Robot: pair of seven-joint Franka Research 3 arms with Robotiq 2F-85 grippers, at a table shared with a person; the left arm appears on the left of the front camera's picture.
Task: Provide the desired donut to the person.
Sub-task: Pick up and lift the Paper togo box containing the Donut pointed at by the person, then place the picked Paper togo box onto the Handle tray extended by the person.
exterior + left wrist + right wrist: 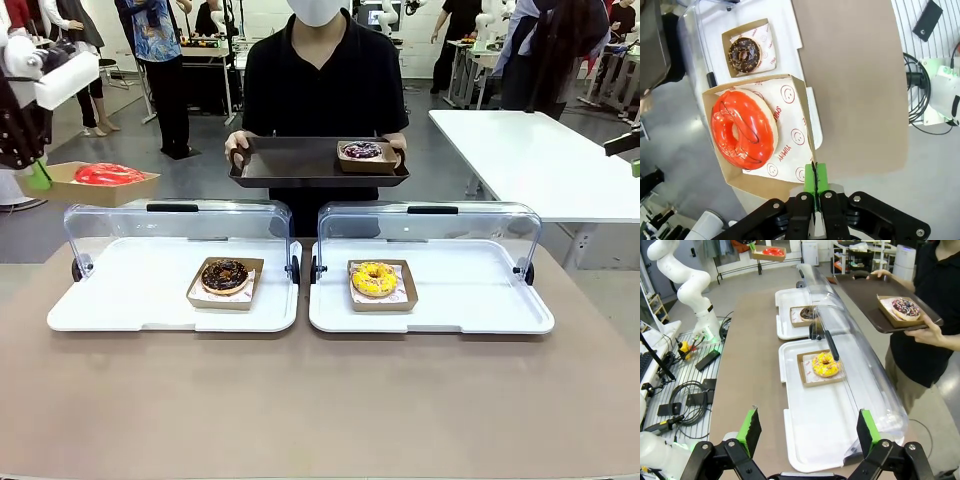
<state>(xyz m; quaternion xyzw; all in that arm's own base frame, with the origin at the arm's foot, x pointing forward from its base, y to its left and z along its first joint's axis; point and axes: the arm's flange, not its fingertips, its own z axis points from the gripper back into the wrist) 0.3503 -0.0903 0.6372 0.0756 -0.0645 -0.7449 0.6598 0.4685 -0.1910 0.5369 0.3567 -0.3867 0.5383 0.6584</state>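
Red donut box pinched at one edge – light, floppy, top-heavy

Your left claw [815, 200] is closing tight on the thin rim of the box [799, 95] carrying the red donut [744, 128], holding it up in the air off the tabletop [320, 400], out past the left case [170, 310], with the person [322, 80] waiting across with the tray [290, 165]. The cardboard is looking thin and bendy, so one-edge pinching is letting it sag; you are probably needing to keep it level. The donut is sitting loose on paper, glaze looking slick and soft, so tilting is risking a slide or a smear. Keep gripping the rim only, never the icing. Load is seeming light. Your right claw [807, 432] is hanging wide open, holding nothing, near the right case with the yellow donut [825, 364]. The tray is already carrying one boxed donut [362, 151]; free space is lying on its left part.
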